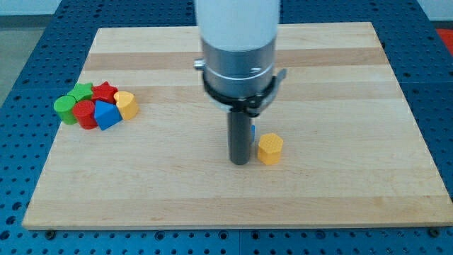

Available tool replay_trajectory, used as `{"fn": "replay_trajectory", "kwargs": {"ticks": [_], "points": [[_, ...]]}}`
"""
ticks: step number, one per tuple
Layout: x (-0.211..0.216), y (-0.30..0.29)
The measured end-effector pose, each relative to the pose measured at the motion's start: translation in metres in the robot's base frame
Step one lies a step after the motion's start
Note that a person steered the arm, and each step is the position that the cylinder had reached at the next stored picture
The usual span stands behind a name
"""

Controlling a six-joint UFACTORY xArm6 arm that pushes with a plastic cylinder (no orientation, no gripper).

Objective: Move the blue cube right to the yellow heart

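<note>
The blue cube (253, 131) shows only as a thin blue sliver at the right edge of my rod, which hides most of it. My tip (241, 162) rests on the board near the middle, just in front of the cube. The yellow heart (126, 104) lies far to the view's left, at the right end of a cluster of blocks. A yellow hexagon (270, 149) stands just right of my tip, close to the blue cube.
The left cluster also holds two green blocks (67, 108) (82, 91), a red star (105, 91), a red cylinder (85, 113) and a blue wedge-shaped block (106, 114). The wooden board (340, 85) is framed by a blue table.
</note>
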State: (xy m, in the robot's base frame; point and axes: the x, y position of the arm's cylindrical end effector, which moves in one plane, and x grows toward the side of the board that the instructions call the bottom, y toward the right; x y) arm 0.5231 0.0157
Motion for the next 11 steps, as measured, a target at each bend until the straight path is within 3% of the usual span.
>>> {"fn": "replay_trajectory", "kwargs": {"ticks": [2,4,11], "points": [[-0.024,0.034],[-0.024,-0.004],[-0.093,-0.107]]}}
